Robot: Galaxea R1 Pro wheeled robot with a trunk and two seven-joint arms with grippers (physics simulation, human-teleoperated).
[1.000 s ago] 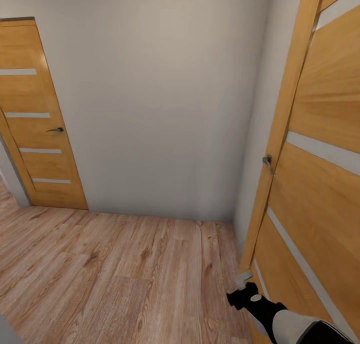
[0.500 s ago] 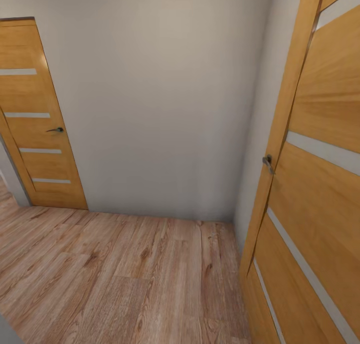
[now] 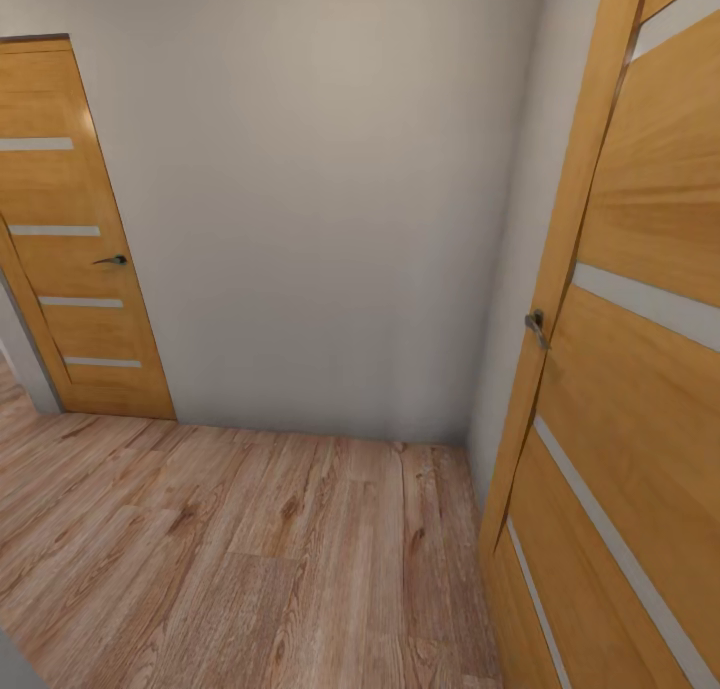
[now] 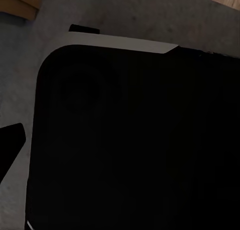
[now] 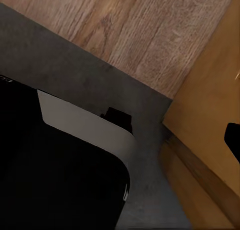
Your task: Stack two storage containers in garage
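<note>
The two storage containers are out of view. In the head view I face a corner of white wall (image 3: pixel 320 219) over a light wood plank floor (image 3: pixel 250 549). The left wrist view looks down on my own black, white-trimmed body (image 4: pixel 130 140), with one dark fingertip (image 4: pixel 10 142) at the picture's edge. One dark fingertip (image 5: pixel 233 139) also juts in at the edge of the right wrist view, beside an orange wooden door (image 5: pixel 210 120). Neither view shows how the jaws stand or anything held.
An orange wooden door (image 3: pixel 640 369) with a metal handle (image 3: pixel 537 326) stands close on my right, angled toward me. A second matching door (image 3: pixel 70 239) is closed in the wall at the far left. Plank floor runs between them.
A second ago my right gripper and forearm showed low at the right of the head view, near the door's foot. They have dropped out of that view; the camera has not shifted.
</note>
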